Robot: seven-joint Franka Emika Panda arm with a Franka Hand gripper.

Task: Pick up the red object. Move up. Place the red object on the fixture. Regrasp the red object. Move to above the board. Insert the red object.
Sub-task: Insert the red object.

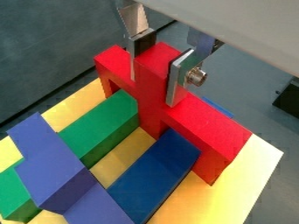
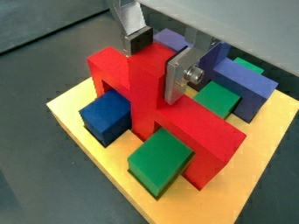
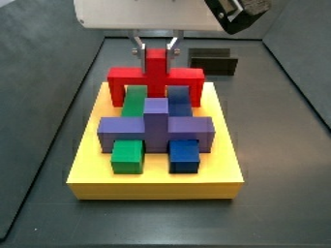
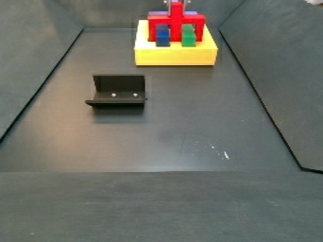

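Observation:
The red object [image 3: 157, 77] stands upright at the back edge of the yellow board [image 3: 155, 184], legs down on the slab and centre tab pointing up. My gripper [image 3: 157, 46] comes down from above and is shut on that tab. In both wrist views the silver fingers sit on either side of the tab of the red object [image 1: 187, 122] [image 2: 140, 87], with the gripper [image 1: 160, 74] [image 2: 152, 74] low over the board [image 1: 263, 175] [image 2: 70, 109]. The black fixture [image 4: 117, 92] stands empty on the dark floor, well away from the board [image 4: 177, 57].
A purple cross-shaped block [image 3: 155, 126] sits mid-board just in front of the red object, with a green block [image 3: 126, 155] and a blue block [image 3: 185, 155] before it. Sloping dark walls enclose the floor [image 4: 190, 142].

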